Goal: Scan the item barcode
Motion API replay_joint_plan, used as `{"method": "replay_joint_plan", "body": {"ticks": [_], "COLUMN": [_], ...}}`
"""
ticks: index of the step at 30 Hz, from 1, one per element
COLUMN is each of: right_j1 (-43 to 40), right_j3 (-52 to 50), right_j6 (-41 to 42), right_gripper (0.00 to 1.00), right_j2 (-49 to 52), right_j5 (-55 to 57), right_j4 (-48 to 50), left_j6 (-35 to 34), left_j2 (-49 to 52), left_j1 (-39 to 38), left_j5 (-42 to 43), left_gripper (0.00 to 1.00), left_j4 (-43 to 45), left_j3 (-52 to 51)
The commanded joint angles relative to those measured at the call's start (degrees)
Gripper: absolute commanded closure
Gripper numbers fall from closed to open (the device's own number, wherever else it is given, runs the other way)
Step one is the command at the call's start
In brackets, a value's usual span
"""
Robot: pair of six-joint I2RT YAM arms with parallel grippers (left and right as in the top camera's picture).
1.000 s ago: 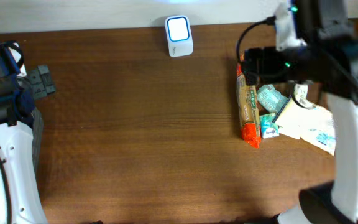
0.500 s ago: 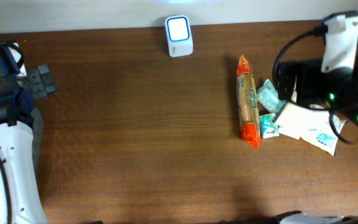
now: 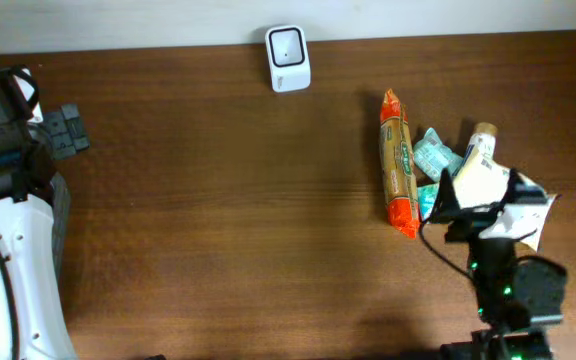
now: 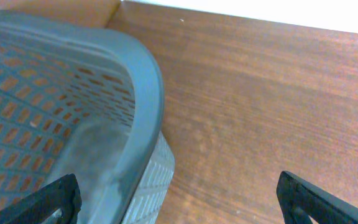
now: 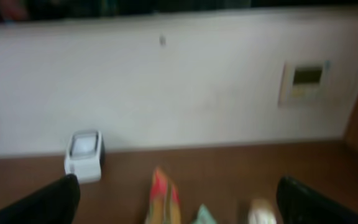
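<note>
The right claw [image 3: 480, 196] stands wide open and holds nothing. It hangs over a heap of goods at the right side of the tabletop [image 3: 218, 230]. Seen from above, its dark fingers [image 3: 446, 195] point toward a bottle [image 3: 481, 150] with a tan cap. White packets [image 3: 524, 216] lie just beside the bottle on the right. A teal packet [image 3: 434, 157] lies on its left, with a small teal box [image 3: 430, 206] near it. A long orange packet [image 3: 398, 165] lies at the left edge of the heap, running front to back, flat on the wood.

The right wrist view is blurred. The fingers [image 5: 42, 200] show at its bottom corners, with the orange packet's tip between them. Beyond stand a scanner [image 5: 84, 155] and a pale wall with a small panel [image 5: 306, 78].

The scanner [image 3: 287, 58] sits upright at the tabletop's far edge, well apart from the heap.

The left claw [image 3: 65, 132] is also spread wide and empty, far off at the left edge. In its wrist view it hangs above the rim of a grey mesh basket [image 4: 135, 93], with bare wood to the right.
</note>
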Motion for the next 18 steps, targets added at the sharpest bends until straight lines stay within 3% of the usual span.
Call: {"method": "replay_joint_plan", "body": {"ticks": [1, 6, 11, 13, 18], "right_j1": [-0.28, -0.17, -0.2, -0.2, -0.2], "right_j3": [-11.87, -21.27, -23.08, -23.08, -23.08], "right_j6": [0.15, 0.17, 0.35, 0.33, 0.37], "right_gripper": [0.01, 0.01, 0.01, 0.01, 0.01], "right_j2": [-10.43, -22.75, -22.93, -22.93, -22.91], "right_j5": [-0.15, -0.17, -0.31, -1.66, -3.15], "right_j4": [5.55, 5.53, 1.07, -5.42, -5.27], "left_j6": [0.92, 0.92, 0.92, 0.92, 0.92], "left_j2": [-0.44, -0.44, -0.44, -0.44, -0.44], "left_j1": [0.26, 0.26, 0.26, 0.26, 0.26], "left_j5": [-0.22, -0.22, -0.22, -0.2, -0.22], "left_gripper": [0.01, 0.01, 0.01, 0.01, 0.01], "left_j4": [-0.04, -0.04, -0.04, -0.04, -0.04], "left_j3": [0.17, 0.17, 0.17, 0.17, 0.17]}}
